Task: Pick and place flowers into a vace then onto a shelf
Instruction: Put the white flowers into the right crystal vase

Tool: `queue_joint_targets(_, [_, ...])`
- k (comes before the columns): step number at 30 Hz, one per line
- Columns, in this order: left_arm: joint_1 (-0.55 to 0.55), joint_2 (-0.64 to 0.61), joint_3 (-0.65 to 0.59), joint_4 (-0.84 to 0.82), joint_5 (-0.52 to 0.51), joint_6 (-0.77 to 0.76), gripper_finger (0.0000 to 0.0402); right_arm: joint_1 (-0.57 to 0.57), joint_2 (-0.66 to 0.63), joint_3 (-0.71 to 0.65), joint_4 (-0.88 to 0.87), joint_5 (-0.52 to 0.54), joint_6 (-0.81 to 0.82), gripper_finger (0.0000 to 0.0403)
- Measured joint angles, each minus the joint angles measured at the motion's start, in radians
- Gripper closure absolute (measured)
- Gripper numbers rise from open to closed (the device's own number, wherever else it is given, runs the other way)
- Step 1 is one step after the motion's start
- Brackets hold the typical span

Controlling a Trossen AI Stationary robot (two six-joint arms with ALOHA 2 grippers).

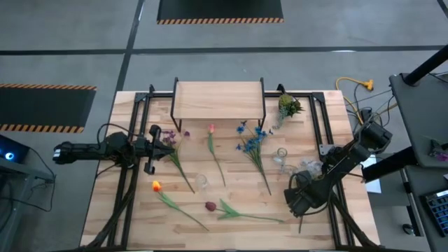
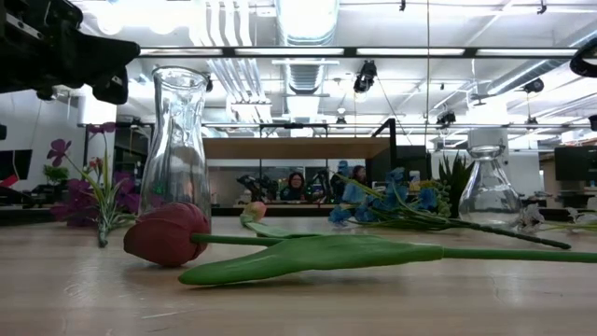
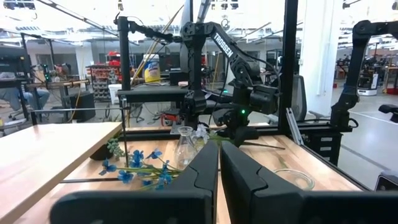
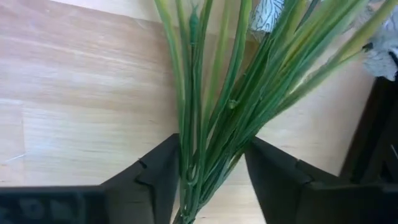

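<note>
So the slatted tabletop [image 1: 140, 217] has the shelf [image 1: 218, 99] at its far edge, well away from the right arm. Right gripper [image 4: 208, 168] is closing on a bunch of green stems [image 4: 214, 106], white blooms just beyond it near a clear vase [image 1: 281, 155]. Left gripper [image 1: 166, 140] hangs over the purple flower [image 1: 170, 137], fingers pressed together on nothing. Blue flowers [image 1: 252, 143] lie between the two grippers; the pink [image 1: 211, 130], orange [image 1: 156, 186] and dark red [image 1: 211, 206] ones lie loose nearer the left gripper.
</note>
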Motion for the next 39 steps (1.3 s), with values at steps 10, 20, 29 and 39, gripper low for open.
queue_joint_targets(10, [0.000, 0.000, 0.000, 0.006, 0.000, 0.000, 0.0402, 0.001, 0.001, 0.000, -0.005, -0.033, -0.053, 0.0350])
queue_joint_targets(20, [0.000, 0.000, 0.000, 0.010, 0.000, 0.000, 0.0402, 0.001, -0.051, 0.062, -0.106, -0.026, -0.144, 0.0388])
queue_joint_targets(29, [0.000, 0.000, 0.000, 0.025, 0.000, 0.000, 0.0402, 0.003, -0.151, 0.223, -0.188, 0.303, -0.396, 0.0389])
queue_joint_targets(39, [0.000, 0.000, 0.000, 0.028, 0.000, 0.000, 0.0402, 0.003, -0.157, 0.351, -0.173, 0.653, -0.858, 0.0389])
